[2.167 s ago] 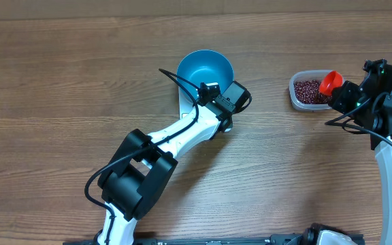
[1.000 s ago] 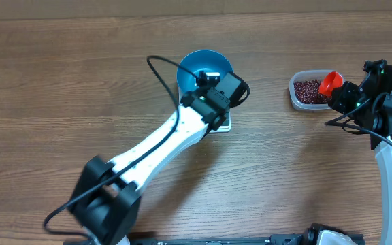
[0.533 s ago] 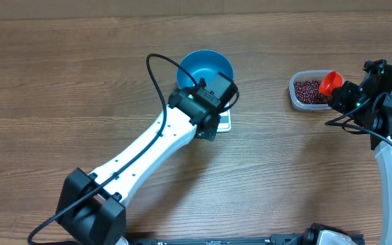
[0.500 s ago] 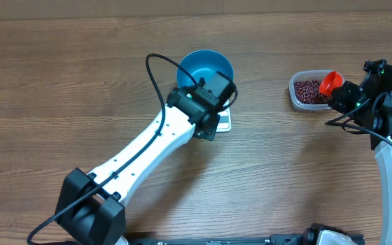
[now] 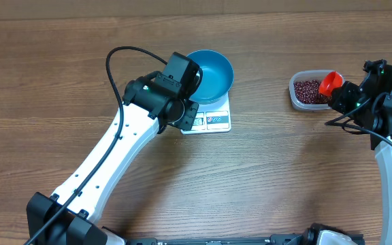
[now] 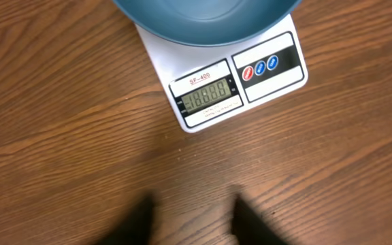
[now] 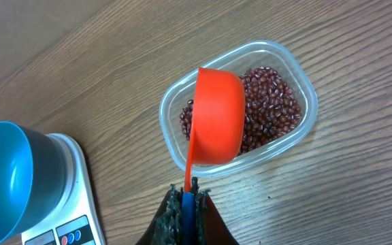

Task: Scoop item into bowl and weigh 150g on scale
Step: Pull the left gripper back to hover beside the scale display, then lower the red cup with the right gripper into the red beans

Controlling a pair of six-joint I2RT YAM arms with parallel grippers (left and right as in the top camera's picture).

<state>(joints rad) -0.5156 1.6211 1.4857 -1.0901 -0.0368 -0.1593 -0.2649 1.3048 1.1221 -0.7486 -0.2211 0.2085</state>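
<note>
My left gripper (image 6: 192, 209) hangs half open, empty, just beside the scale (image 6: 231, 83); a careless swing could shove it and the blue bowl (image 6: 203, 17) on it. Well apart from the scale, my right gripper (image 7: 188, 204) pinches the orange scoop (image 7: 216, 116) over the tub (image 7: 306, 92); a tilted carry could scatter beans (image 7: 272, 95).

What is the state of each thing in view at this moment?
scale: display showing digits
bowl: empty, standing on the scale
beans: in the tub
scoop: held above the tub
left tool: open, empty
right tool: shut on scoop handle
</note>
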